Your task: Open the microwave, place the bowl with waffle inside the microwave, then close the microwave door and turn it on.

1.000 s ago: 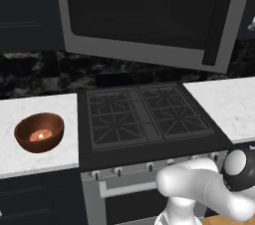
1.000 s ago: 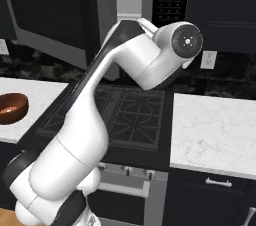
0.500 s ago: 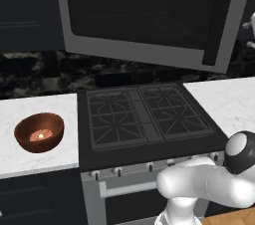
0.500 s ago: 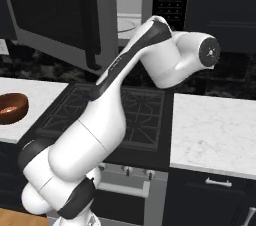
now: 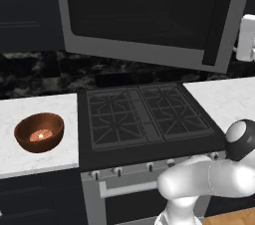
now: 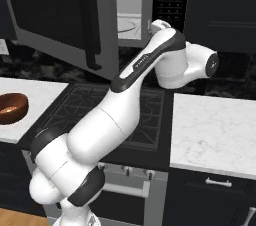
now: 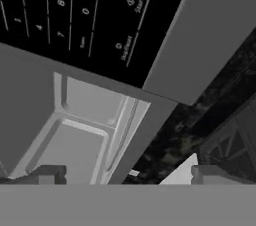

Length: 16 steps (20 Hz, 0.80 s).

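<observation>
On the white marble counter [image 5: 30, 162] at the left of the black gas stove [image 5: 144, 117], the round reddish-brown glossy bowl [image 5: 39, 132] sits near the front edge with the small orange-tan waffle disc [image 5: 41, 135] lying in its bottom, well apart from the arm. Above the stove, the wide grey-framed microwave door with its dark glass window [image 5: 149, 12] hangs swung out over the burners, its black vertical bar handle [image 6: 91, 25] at the free edge. Behind it the large grey over-range microwave [image 6: 134, 10] shows its light grey cavity and the round glass turntable [image 6: 127, 24], with the black button panel [image 7: 75, 15] to the right.

The two-finger gripper [image 7: 125, 176] hovers just below the corner where the cavity opening meets the panel, its dark tips spread wide with nothing between them.

The open door is probably the main hazard: it juts over the stove, between the arm and the bowl, and a direct sweep leftward could clip its lower edge or handle and knock it partly shut. How far the door stands open is hard to judge from these angles, so the clearance for carrying the bowl in under it is uncertain. A pinch on the glossy rim could slip or tip the bowl, spilling the waffle onto the counter. The hand also sits near the keypad, where a stray touch might press a button early.
</observation>
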### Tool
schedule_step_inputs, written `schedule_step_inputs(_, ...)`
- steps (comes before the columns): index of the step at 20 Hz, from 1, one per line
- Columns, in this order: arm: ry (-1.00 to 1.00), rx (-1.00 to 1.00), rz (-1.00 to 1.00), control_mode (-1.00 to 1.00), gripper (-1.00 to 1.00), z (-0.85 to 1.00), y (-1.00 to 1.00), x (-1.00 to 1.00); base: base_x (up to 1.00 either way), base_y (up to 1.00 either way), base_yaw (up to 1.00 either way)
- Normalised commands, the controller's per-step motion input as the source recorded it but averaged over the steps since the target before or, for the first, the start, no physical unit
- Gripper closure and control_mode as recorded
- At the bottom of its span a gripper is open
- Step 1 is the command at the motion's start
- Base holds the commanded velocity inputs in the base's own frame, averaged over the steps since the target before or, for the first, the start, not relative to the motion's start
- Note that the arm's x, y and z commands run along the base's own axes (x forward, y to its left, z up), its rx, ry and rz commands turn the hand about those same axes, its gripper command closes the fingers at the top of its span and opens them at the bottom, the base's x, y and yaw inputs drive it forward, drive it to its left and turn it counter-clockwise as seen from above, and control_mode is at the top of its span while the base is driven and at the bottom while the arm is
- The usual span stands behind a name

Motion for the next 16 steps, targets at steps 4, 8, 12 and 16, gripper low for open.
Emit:
schedule_step_inputs(4,0.00,0.24,0.23,-1.00,-1.00,-0.02,-0.03,0.45,0.00,0.00,0.00)
schedule_step_inputs(8,0.00,0.06,0.19,-1.00,-1.00,0.00,0.00,0.47,0.00,0.00,0.00)
schedule_step_inputs(12,0.00,0.07,0.17,-1.00,-1.00,0.00,0.01,0.43,0.00,0.00,0.00)
schedule_step_inputs(16,0.00,0.04,0.16,-1.00,-1.00,0.00,0.02,0.25,0.00,0.00,0.00)
